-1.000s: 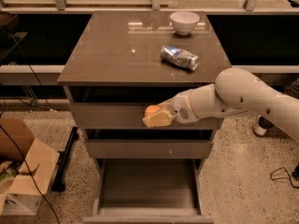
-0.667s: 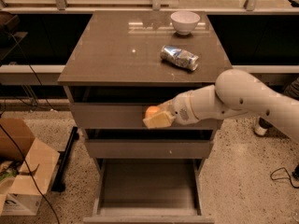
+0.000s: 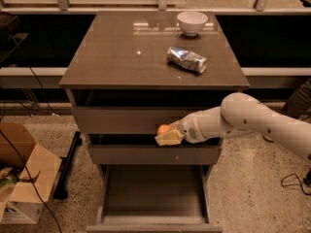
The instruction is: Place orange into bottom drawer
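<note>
The orange is a small bright-orange fruit held in my gripper, which is shut on it in front of the middle drawer front, above the open bottom drawer. Only part of the orange shows past the yellowish fingers. My white arm reaches in from the right. The bottom drawer is pulled out, a wide shallow grey-brown tray with a bare floor.
On the cabinet top stand a white bowl at the back right and a crushed silver-blue can. A cardboard box sits on the floor at left, with a black cable beside it.
The gripper with the orange has shifted slightly to the right and a little lower in front of the drawers. Nothing else has moved.
</note>
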{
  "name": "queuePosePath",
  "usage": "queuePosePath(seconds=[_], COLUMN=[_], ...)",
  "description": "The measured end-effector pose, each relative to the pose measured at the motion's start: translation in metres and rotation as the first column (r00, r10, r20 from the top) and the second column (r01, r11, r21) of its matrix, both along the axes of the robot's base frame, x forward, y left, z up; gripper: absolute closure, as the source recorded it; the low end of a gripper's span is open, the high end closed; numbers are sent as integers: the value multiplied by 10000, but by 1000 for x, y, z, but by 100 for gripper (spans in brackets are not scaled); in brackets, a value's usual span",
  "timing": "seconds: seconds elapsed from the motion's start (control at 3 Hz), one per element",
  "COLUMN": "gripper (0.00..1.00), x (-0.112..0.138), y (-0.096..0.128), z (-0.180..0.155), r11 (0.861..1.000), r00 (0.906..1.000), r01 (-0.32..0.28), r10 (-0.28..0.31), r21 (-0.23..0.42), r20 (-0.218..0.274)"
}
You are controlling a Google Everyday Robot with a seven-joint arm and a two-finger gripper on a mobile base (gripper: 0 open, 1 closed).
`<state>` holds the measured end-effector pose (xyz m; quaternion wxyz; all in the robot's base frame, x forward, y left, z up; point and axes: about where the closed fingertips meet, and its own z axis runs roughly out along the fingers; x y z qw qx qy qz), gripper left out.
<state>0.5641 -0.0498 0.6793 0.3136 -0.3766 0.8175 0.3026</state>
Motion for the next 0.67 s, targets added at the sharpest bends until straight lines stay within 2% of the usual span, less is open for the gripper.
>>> queuePosePath(seconds=[0.33,0.67], gripper=[100,100], x=[-1,-11], y=[-5,-13], z=[-44,-90], r11=[9999,9987], r00=[9994,9958], r01=[122,289], r10=[-119,-252], r21=[74,409], r20=[-333,-877])
